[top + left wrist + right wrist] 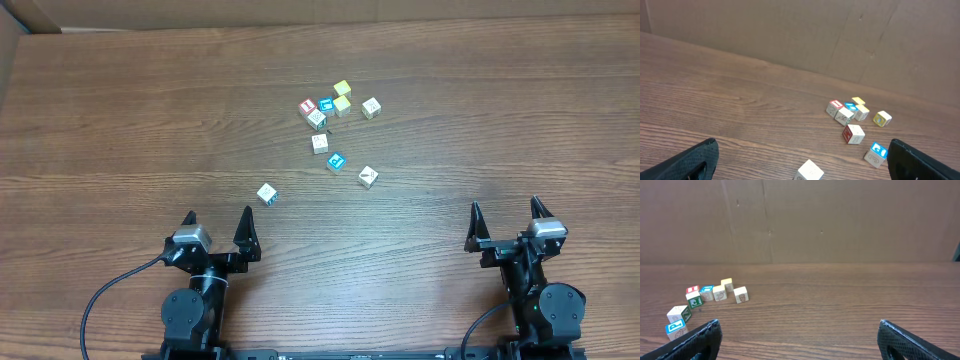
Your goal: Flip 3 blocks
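Several blocks [336, 161] ahead of left pincer [218, 216]

My right pincer [799, 326] gapes wide above the wooden tabletop [840, 295]. Small cubes [720, 293] huddle at the left of my view (the blue-faced block [676, 327] lies nearest me, low in the corner), a cardboard wall [840, 220] behind.

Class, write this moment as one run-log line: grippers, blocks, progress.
left gripper: open, empty | right gripper: open, empty | blocks: scattered beyond both grippers | progress: none touched
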